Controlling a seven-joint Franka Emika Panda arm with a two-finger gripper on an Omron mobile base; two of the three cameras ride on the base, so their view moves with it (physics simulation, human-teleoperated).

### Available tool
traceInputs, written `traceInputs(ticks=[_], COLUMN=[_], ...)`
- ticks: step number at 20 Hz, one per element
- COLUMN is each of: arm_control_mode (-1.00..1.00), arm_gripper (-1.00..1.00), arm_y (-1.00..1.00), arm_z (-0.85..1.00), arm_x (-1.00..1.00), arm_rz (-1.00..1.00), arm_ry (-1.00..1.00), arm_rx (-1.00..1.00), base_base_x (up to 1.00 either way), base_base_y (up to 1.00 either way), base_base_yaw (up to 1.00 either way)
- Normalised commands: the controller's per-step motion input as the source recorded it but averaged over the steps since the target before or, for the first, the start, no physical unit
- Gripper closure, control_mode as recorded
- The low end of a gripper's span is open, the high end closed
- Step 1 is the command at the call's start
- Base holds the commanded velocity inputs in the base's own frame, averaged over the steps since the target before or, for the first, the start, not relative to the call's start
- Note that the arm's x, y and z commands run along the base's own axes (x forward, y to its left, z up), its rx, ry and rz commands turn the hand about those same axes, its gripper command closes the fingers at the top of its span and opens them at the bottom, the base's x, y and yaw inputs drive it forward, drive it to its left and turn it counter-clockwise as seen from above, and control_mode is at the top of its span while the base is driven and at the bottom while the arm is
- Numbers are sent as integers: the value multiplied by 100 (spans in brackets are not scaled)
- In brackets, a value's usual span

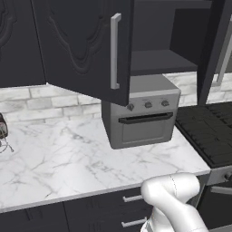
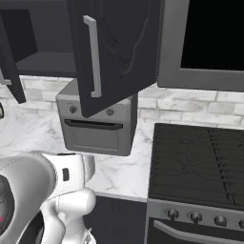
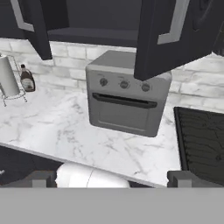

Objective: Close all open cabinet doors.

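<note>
Two tall matte black wall-cabinet doors with carved curvy relief and long vertical silver bar handles stand swung open above the white marble counter (image 1: 68,158), so by the look of it the closing job has barely begun. The left door (image 1: 86,45) juts out over the counter's back edge, its handle (image 1: 115,50) facing the camera; the right door (image 1: 215,50) hangs open edge-on nearer the black stovetop (image 1: 208,131), baring the dark shelf (image 1: 161,61) between them. Both must still be pushed shut. A grey countertop toaster oven (image 1: 142,115) sits against the brick backsplash beneath the gap, and a paper-towel holder (image 3: 8,78) and brown bottle (image 3: 27,78) stand toward the counter's left end. The robot's two-finger gripper (image 3: 111,178), jaws spread wide and holding nothing, waits raised above counter height before the counter's front edge, well apart from either door.
</note>
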Motion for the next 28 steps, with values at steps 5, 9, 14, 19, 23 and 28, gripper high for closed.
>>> traceInputs(ticks=[5,9,14,19,23,28], arm_control_mode=[-100,-100,-100,-100,-100,-100], arm_gripper=[-100,-100,-100,-100,-100,-100], arm_y=[-48,-45,-28,-27,-18,-3], arm_z=[0,0,0,0,0,2], arm_x=[-6,-6,0,0,0,3], arm_rz=[4,4,2,2,2,2], arm_ry=[-20,-19,-16,-15,-10,-4], arm_rx=[0,0,0,0,2,5], base_base_x=[0,0,0,0,0,0], base_base_y=[0,0,0,0,0,0], base_base_yaw=[0,0,0,0,0,0])
